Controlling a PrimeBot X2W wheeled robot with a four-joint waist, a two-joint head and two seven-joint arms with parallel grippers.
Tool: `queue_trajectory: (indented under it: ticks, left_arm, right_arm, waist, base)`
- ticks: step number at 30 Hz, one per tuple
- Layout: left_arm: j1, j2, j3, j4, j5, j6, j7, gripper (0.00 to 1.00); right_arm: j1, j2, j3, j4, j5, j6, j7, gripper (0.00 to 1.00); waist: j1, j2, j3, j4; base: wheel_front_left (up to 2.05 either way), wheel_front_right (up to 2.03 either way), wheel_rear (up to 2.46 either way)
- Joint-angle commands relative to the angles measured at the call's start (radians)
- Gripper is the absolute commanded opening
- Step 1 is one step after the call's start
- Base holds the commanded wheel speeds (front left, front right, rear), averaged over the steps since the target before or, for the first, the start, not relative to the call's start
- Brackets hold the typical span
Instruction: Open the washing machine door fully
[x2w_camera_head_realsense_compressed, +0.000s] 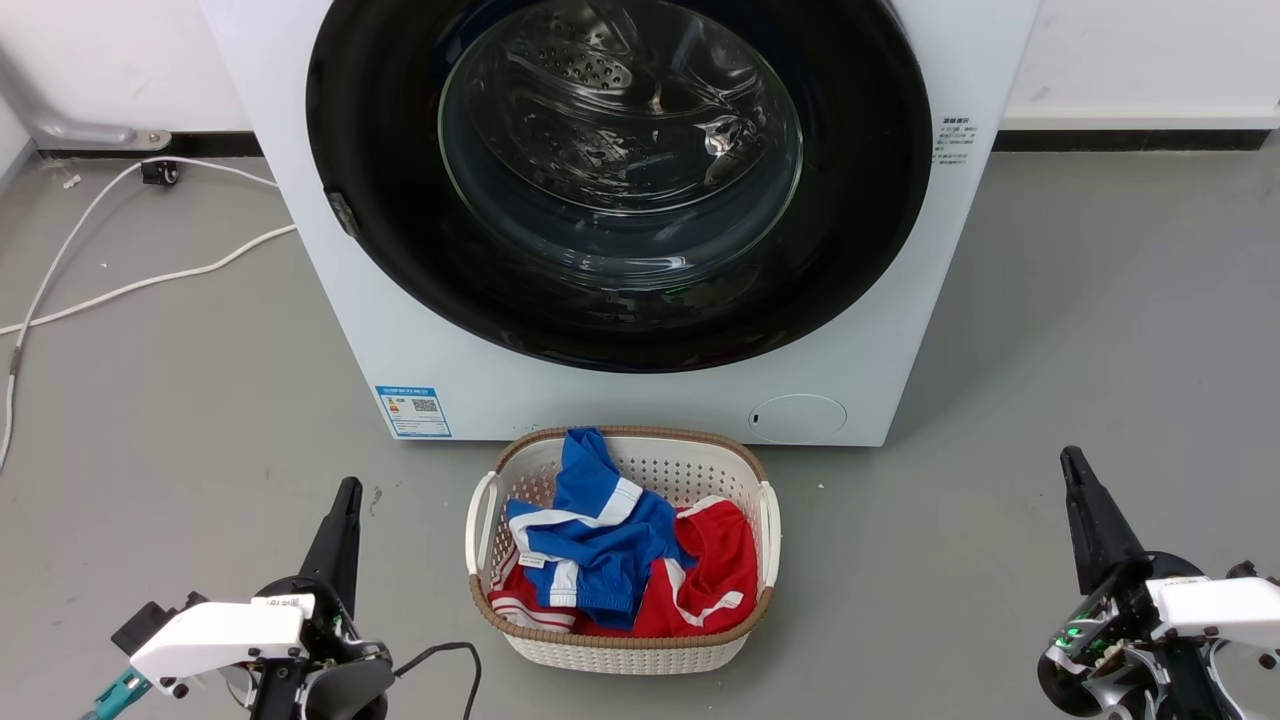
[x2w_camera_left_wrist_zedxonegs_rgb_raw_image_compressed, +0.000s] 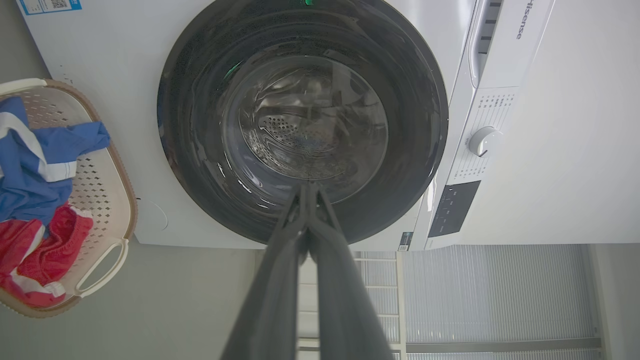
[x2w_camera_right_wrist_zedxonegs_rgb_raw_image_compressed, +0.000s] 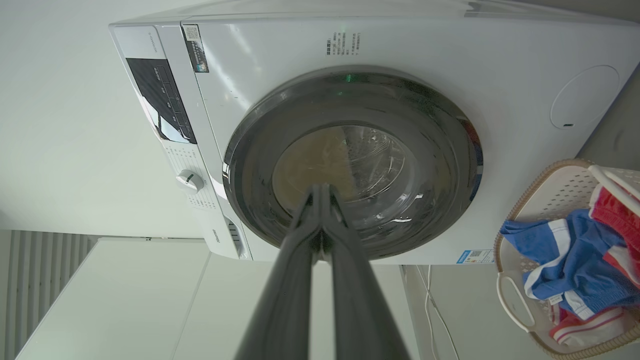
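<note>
So, the washing machine door (x2w_camera_head_realsense_compressed: 620, 170) is shut, flush against the front of the washing machine (x2w_camera_head_realsense_compressed: 600, 400). Its top edge is cut off in the head view, and glare on the glass makes the drum behind it hard to read. The left fingers (x2w_camera_head_realsense_compressed: 343, 520) are pressed together and empty, well apart from the machine, out off its left corner. The right fingers (x2w_camera_head_realsense_compressed: 1085, 510) are also pinched together and empty, off its right corner. A laundry basket (x2w_camera_head_realsense_compressed: 630, 655) of blue and red clothes (x2w_camera_head_realsense_compressed: 600, 540) sits just in front of the machine, and it's partly cropped in both wrist views.
</note>
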Motion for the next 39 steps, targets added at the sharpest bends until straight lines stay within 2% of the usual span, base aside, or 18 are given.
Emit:
queue_trajectory:
  ticks: [1, 26, 27, 39]
  left_arm:
    - [-0.010, -0.001, 0.003, 0.001, 0.004, -0.003, 0.002, 0.00]
    - [-0.010, -0.002, 0.004, 0.001, 0.006, -0.003, 0.003, 0.00]
    - [-0.010, -0.002, 0.004, 0.001, 0.006, -0.003, 0.003, 1.00]
    - [0.002, -0.002, -0.053, -0.030, 0.016, 0.000, -0.052, 1.00]
  right_arm:
    - [-0.010, 0.004, -0.002, 0.001, -0.004, 0.003, 0.003, 0.00]
    - [-0.010, 0.006, -0.004, 0.001, -0.008, 0.003, 0.005, 0.00]
    - [-0.010, 0.006, -0.005, 0.001, -0.008, 0.003, 0.005, 1.00]
    - [0.027, -0.001, 0.030, -0.043, -0.019, 0.000, -0.043, 1.00]
  waist:
    - [0.0000, 0.0000, 0.000, 0.000]
    - [0.0000, 0.0000, 0.000, 0.000]
    - [0.0000, 0.0000, 0.000, 0.000]
    - [0.0000, 0.0000, 0.001, -0.001]
  base:
    - [0.00, 0.00, 0.00]
    - [0.00, 0.00, 0.00]
    - [0.00, 0.00, 0.00]
    - [0.00, 0.00, 0.00]
